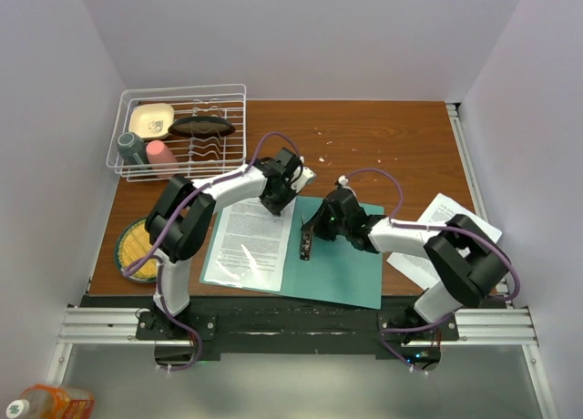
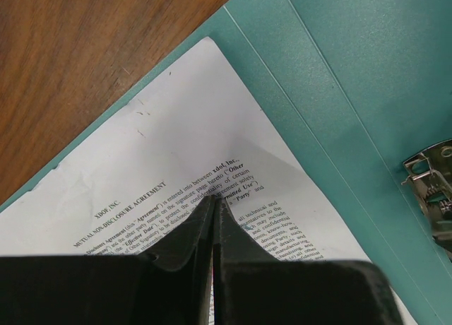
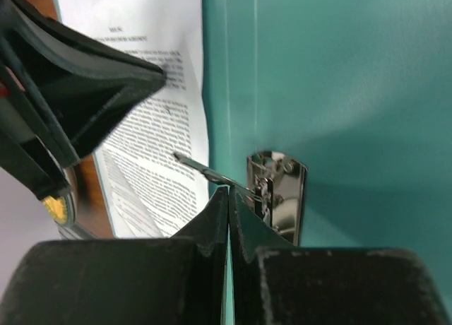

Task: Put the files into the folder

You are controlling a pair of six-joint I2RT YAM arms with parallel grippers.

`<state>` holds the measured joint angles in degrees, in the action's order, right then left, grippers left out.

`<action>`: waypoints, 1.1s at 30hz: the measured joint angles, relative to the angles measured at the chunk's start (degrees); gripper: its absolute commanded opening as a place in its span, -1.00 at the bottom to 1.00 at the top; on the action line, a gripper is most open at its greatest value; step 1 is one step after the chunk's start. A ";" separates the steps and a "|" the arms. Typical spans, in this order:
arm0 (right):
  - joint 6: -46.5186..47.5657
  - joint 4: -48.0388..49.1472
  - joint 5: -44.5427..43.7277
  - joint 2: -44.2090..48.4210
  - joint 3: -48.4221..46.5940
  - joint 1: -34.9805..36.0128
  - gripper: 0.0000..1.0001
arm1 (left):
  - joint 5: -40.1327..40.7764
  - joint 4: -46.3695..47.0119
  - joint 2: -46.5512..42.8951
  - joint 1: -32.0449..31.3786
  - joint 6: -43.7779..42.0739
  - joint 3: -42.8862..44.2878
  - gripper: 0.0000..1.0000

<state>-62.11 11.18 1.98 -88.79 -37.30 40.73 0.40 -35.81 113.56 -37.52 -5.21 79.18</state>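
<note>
Sheet's [image 2: 191,176] lower text hidden behind left tool [image 2: 213,206], metal clip [image 2: 432,191] cut off at right edge

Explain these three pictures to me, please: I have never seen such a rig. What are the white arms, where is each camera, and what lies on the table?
The overhead view shows two robot arms bolted at the near table edge. The other two pictures come from cameras on their wrists, looking past their own black fingers.

An open teal folder lies on the wooden table, with a printed sheet on its left half. More sheets lie to the right, partly under the right arm. A dish rack stands at the far left, a yellow round mat nearer.

The left gripper is shut, its tips at the sheet's top. The right gripper is shut too, at the raised lever of the metal clip on the folder's spine. Whether either one pinches anything, I cannot tell.
</note>
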 measured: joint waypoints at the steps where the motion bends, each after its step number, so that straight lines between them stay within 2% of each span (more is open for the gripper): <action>1: 0.09 -0.02 0.02 -0.24 -0.52 -0.37 -1.00 | 0.00 0.00 0.00 0.00 0.00 0.00 -0.88; 10: 1.73 -1.05 -0.57 -0.39 -6.97 -4.50 -1.00 | 0.02 -0.13 0.00 0.02 0.00 0.00 -0.89; 15: 5.53 -5.88 -1.16 -0.07 -11.26 -7.06 -1.00 | 0.00 -0.46 0.00 0.15 0.02 0.04 -0.89; 16: 6.93 -7.34 -1.22 0.46 -11.65 -7.43 -0.79 | -0.09 -0.66 0.00 0.28 0.02 0.13 -0.89; 17: 8.44 -8.79 -1.11 1.27 -11.69 -7.65 -0.66 | -0.15 -0.92 0.00 0.46 0.02 0.15 -0.89; 19: 11.69 -12.13 -0.52 3.45 -11.67 -7.61 -0.51 | -0.26 -1.68 0.02 0.94 0.04 0.46 -0.89; 20: 13.88 -13.64 0.33 5.05 -11.50 -7.28 -0.43 | -0.28 -2.10 0.02 1.25 0.07 0.70 -0.90; 22: 18.32 -16.83 2.05 9.64 -10.49 -5.53 -0.40 | -0.26 -2.71 0.13 1.79 0.07 1.40 -0.90; 24: 21.84 -19.30 3.80 14.97 -9.18 -2.67 -0.46 | -0.20 -2.84 0.35 2.08 0.09 2.08 -0.90; 27: 25.22 -24.22 4.72 21.75 -8.28 2.40 -0.68 | -0.17 -2.91 0.98 2.25 0.11 2.84 -0.90; 28: 25.57 -25.22 4.61 22.34 -8.28 4.04 -0.67 | -0.17 -2.91 1.27 2.25 0.11 2.97 -0.90; 30: 25.29 -28.70 3.32 22.84 -8.22 5.88 -0.49 | -0.17 -2.95 1.68 2.25 0.13 2.99 -0.90; 33: 23.43 -32.46 0.87 22.32 -5.81 6.69 -0.34 | -0.04 -2.99 1.90 2.25 0.13 3.02 -0.91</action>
<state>-38.68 -21.28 2.85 -66.48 -43.11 47.42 0.36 -38.81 115.46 -35.27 -5.08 82.19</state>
